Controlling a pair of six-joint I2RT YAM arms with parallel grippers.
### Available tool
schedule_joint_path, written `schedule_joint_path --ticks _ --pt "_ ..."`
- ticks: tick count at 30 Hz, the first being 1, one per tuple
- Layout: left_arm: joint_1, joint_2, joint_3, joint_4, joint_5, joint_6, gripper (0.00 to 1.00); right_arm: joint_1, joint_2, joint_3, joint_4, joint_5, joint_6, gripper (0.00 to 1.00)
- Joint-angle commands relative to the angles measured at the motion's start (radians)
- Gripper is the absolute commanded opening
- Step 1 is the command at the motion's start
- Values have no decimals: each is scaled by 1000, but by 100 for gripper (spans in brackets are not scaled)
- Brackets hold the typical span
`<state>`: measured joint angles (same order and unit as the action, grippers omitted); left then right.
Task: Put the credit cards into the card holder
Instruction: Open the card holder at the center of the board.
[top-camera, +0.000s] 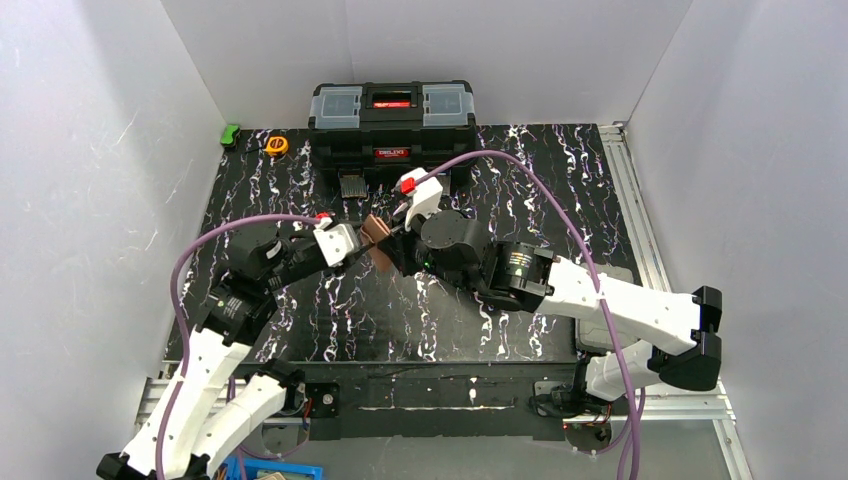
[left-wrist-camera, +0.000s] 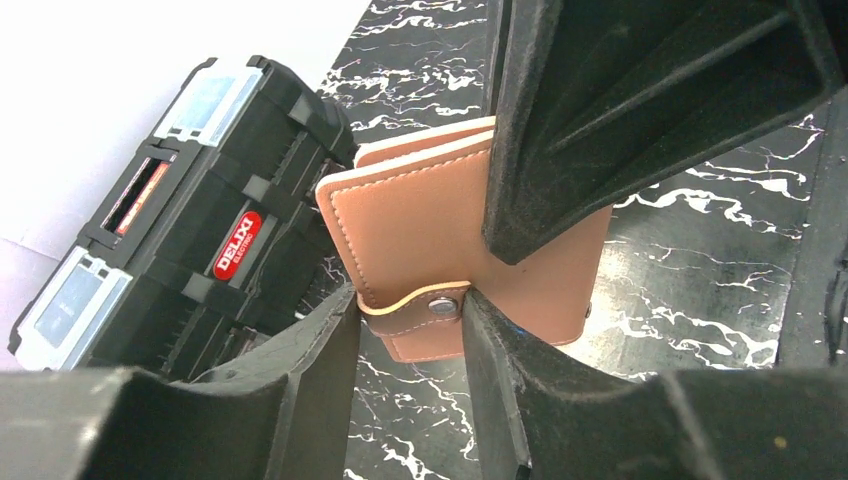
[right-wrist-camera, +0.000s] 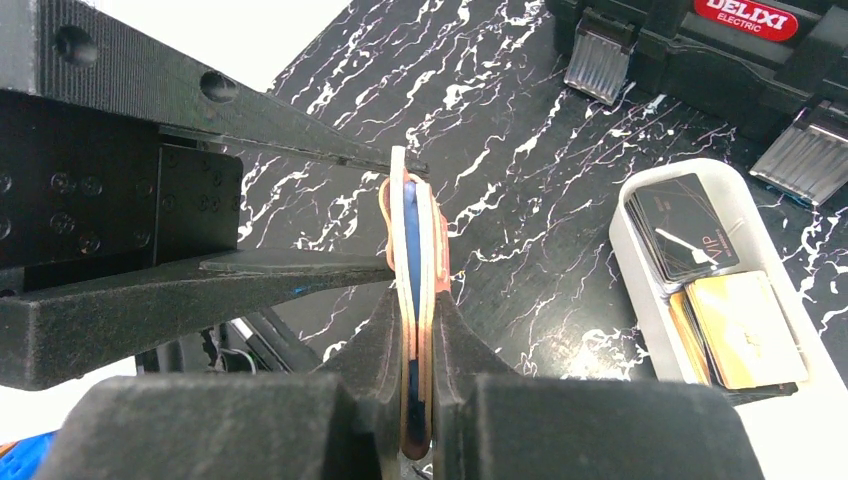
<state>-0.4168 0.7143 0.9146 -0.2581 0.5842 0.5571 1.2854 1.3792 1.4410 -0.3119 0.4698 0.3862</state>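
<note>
Loading apparently hadn't started: tan-pink leather card holder (left-wrist-camera: 410, 220) hung above black marbled counter (top-camera: 300, 330) centre, right end effector (right-wrist-camera: 415, 310) clamped on it, left end effector (left-wrist-camera: 410, 305) pinching its snap tab, black and gold credit cards (right-wrist-camera: 745, 335) sat in white oval tray (right-wrist-camera: 640, 290) at 4 o'clock.

The card holder (left-wrist-camera: 420, 230) is made of smooth, matt tan leather, stitched along its edges and fitted with a shiny metal snap (left-wrist-camera: 443, 305). The table (top-camera: 540, 170) is surfaced in smooth, white-veined black, and the toolbox (top-camera: 391, 120) is moulded in black plastic.

Both arms stretched fwd, angled inward; L gripper (top-camera: 357, 243) jaws part-open, R gripper (top-camera: 399, 236) clamped tight (nearly tip-to-tip).
</note>
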Motion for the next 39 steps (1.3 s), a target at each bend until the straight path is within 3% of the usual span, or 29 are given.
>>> schedule_joint_path --ticks 1,10,15,19,31,39 --pt "-7 -17 -19 20 -79 11 36 15 -20 41 78 48 10 1" --pt "-29 -59 -23 1 -310 -67 43 47 10 68 96 148 -18 1" --pt "-40 -73 -23 8 -102 -140 42 58 45 109 99 168 -23 1" --pt "-46 -86 -28 8 -51 -134 43 58 48 108 106 182 -24 1" --pt "-53 -39 -7 34 -62 -73 45 63 58 105 124 100 -38 1" --pt "-53 -19 7 35 -89 -18 40 71 62 100 104 72 -43 1"
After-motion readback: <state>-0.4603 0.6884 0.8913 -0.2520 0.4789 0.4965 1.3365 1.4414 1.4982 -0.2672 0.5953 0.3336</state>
